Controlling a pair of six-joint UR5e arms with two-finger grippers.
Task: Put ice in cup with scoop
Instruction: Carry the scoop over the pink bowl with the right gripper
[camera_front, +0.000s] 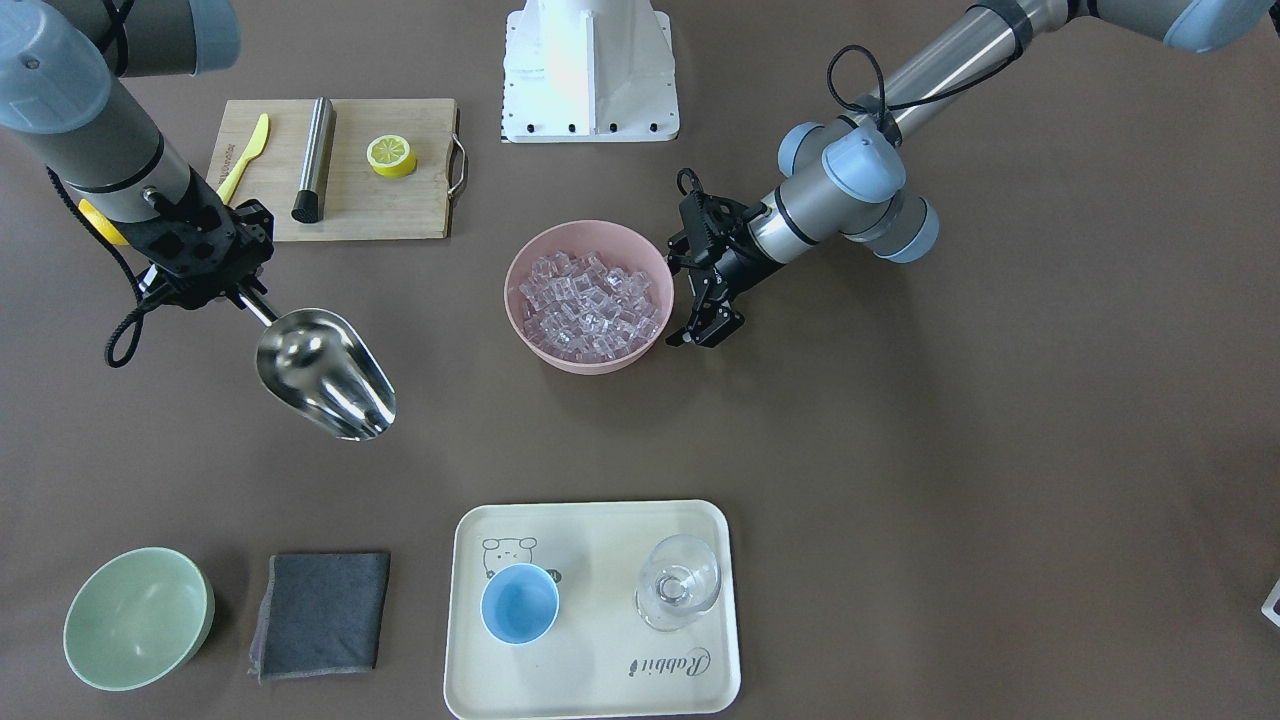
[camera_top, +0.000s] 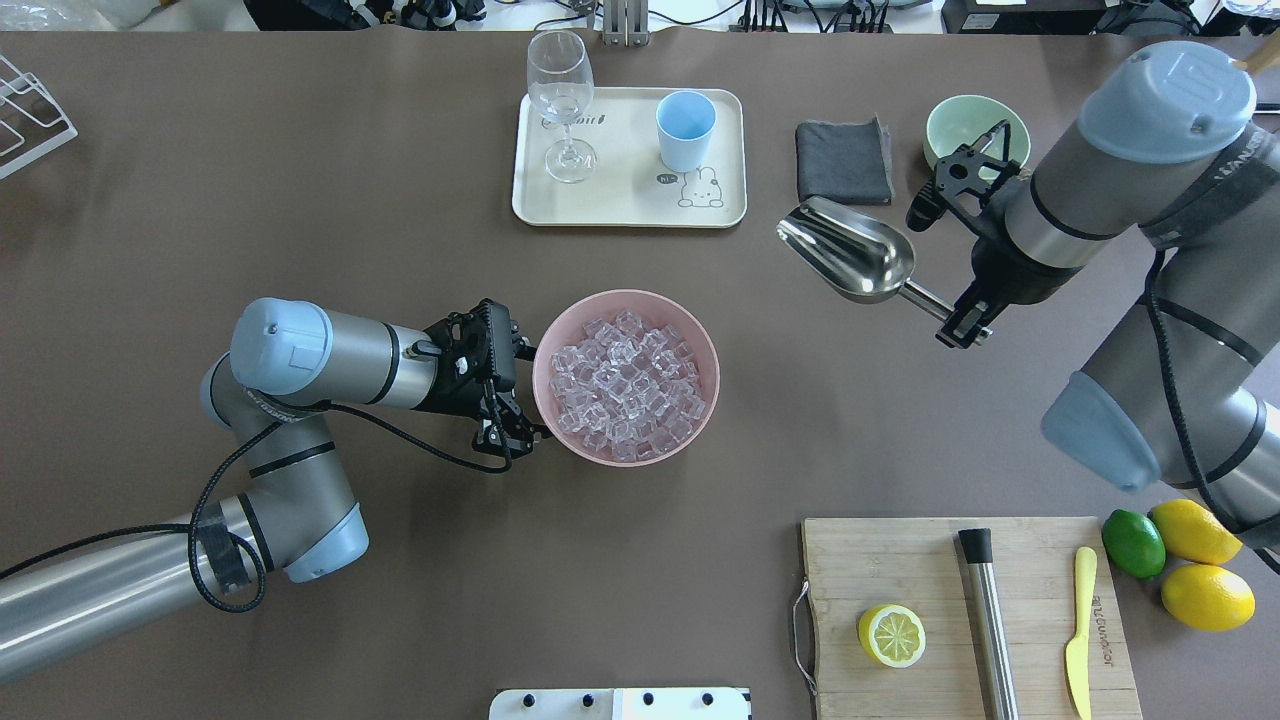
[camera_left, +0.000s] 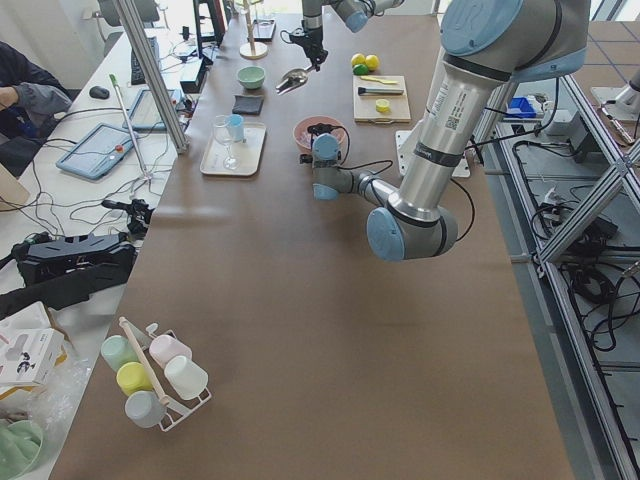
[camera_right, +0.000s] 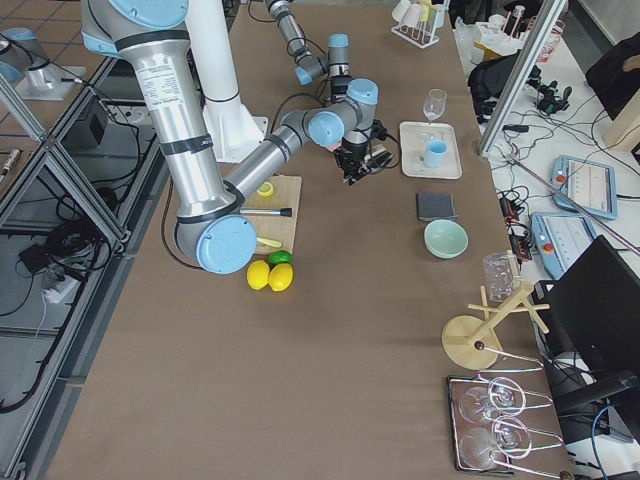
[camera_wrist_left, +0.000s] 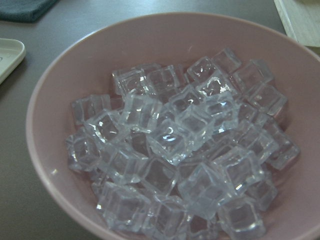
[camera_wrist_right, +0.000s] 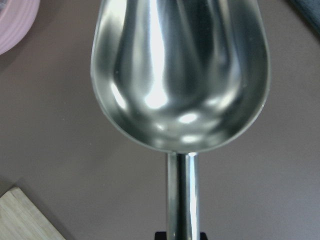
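Note:
My right gripper (camera_front: 247, 297) is shut on the thin handle of the steel scoop (camera_front: 325, 372) and holds it above the table. The trough is empty in the right wrist view (camera_wrist_right: 180, 75). The ice (camera_front: 590, 305) fills a pink bowl (camera_front: 527, 262) at the table's middle and shows close up in the left wrist view (camera_wrist_left: 180, 150). My left gripper (camera_front: 706, 330) sits low beside the bowl's rim, fingers apart and holding nothing. The light-blue cup (camera_front: 519, 603) stands upright and empty on a cream tray (camera_front: 600, 680), also in the overhead view (camera_top: 686, 130).
A clear stemmed glass (camera_front: 678, 582) shares the tray. A grey cloth (camera_front: 320, 612) and a pale green bowl (camera_front: 137, 618) lie beside it. A wooden board (camera_front: 400, 205) carries a lemon half (camera_front: 391, 155), a steel cylinder (camera_front: 314, 158) and a yellow knife (camera_front: 246, 155). Lemons (camera_top: 1205, 595) lie nearby.

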